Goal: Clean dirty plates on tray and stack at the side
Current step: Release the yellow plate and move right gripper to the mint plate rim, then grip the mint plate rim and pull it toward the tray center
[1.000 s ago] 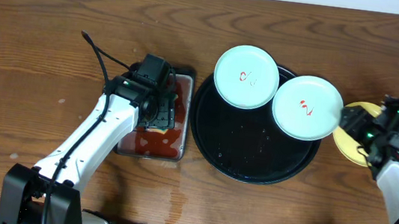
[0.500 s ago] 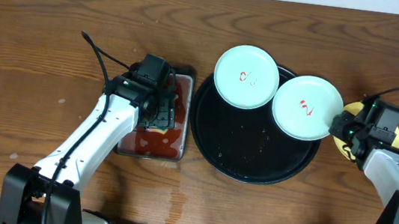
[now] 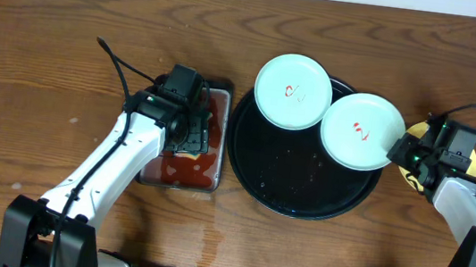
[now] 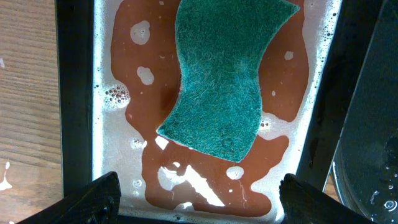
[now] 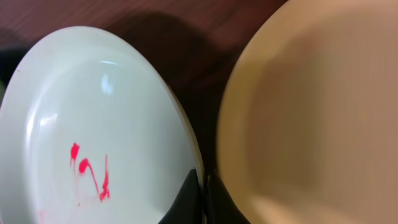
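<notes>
Right gripper (image 3: 400,156): fingers almost closed, pinching the rim of a glossy mint plate (image 5: 93,137) with a red smear at centre. That plate sits over the right rim of the round black tray (image 3: 287,179). Yellow plate (image 5: 311,112) lies just beside it, off the tray, mostly under the arm. Second mint plate (image 3: 293,90) overhangs the tray's upper-left rim.

Left gripper (image 4: 200,204): jaws wide, empty, above a fibrous green scouring pad (image 4: 221,81) lying in foamy reddish liquid in the rectangular tray (image 4: 74,93).

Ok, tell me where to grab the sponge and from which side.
Pinch the sponge across its narrow middle, coming straight down from above. It lies flat in liquid inside the small tray, whose walls block a sideways approach; the open left gripper looks wide enough to span it.
</notes>
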`<action>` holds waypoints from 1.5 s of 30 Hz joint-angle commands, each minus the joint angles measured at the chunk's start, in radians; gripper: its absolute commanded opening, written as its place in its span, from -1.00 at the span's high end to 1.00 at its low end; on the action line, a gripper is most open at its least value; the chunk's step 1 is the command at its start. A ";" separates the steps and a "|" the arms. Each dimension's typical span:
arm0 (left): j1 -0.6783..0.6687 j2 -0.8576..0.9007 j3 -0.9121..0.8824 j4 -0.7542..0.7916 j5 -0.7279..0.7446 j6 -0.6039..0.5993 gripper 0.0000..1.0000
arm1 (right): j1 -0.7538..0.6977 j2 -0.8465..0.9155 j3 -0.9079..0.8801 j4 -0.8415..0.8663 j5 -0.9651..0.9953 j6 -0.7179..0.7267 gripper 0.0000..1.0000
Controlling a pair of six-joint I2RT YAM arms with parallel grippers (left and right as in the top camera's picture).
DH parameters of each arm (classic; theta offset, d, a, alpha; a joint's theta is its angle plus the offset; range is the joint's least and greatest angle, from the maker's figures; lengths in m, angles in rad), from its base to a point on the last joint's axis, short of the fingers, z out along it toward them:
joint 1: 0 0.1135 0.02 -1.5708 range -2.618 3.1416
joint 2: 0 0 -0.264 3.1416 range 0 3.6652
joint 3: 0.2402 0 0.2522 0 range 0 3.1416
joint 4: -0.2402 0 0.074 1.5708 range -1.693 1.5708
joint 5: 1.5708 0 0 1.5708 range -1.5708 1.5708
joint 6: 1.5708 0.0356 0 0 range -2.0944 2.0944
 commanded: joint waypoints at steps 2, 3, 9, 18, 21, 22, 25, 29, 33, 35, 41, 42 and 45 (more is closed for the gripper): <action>0.002 0.002 -0.010 -0.002 -0.002 0.001 -0.66 | 0.006 -0.069 0.000 -0.045 -0.105 -0.005 0.97; 0.002 0.002 -0.010 -0.002 -0.002 0.001 -0.65 | 0.006 -0.089 0.000 -0.069 -0.105 -0.005 0.97; 0.002 0.002 -0.010 -0.002 -0.002 0.001 -0.65 | 0.011 -0.198 0.000 -0.188 -0.124 -0.005 0.98; 0.002 0.002 -0.010 -0.002 -0.002 -0.018 -0.66 | 0.151 -0.194 -0.005 -0.336 -0.138 -0.097 0.97; 0.002 0.002 -0.010 0.002 -0.002 -0.018 -0.66 | 0.218 -0.164 -0.006 -0.335 -0.110 -0.119 0.97; 0.002 0.002 -0.010 0.003 -0.002 -0.018 -0.66 | 0.238 -0.154 -0.006 -0.335 -0.092 -0.118 0.97; 0.002 0.002 -0.010 0.013 -0.002 -0.017 -0.67 | 0.296 -0.116 -0.006 -0.321 -0.049 -0.121 0.98; 0.002 0.002 -0.010 0.036 -0.002 -0.017 -0.66 | 0.357 -0.067 -0.006 -0.285 0.017 -0.121 0.97; 0.002 0.012 -0.010 0.052 -0.002 -0.017 -0.66 | 0.386 -0.034 -0.006 -0.266 0.031 -0.121 0.98; 0.002 0.025 -0.010 0.063 -0.002 -0.018 -0.66 | 0.391 -0.029 -0.006 -0.261 0.031 -0.121 0.98; 0.002 0.089 -0.010 0.127 -0.002 -0.018 -0.65 | 0.393 -0.028 -0.006 -0.256 0.055 -0.121 0.97; 0.002 0.101 -0.010 0.138 -0.002 -0.018 -0.65 | 0.393 -0.028 -0.006 -0.256 0.057 -0.121 0.97; 0.002 0.137 -0.010 0.167 -0.002 -0.018 -0.61 | 0.393 -0.028 -0.006 -0.256 0.057 -0.121 0.97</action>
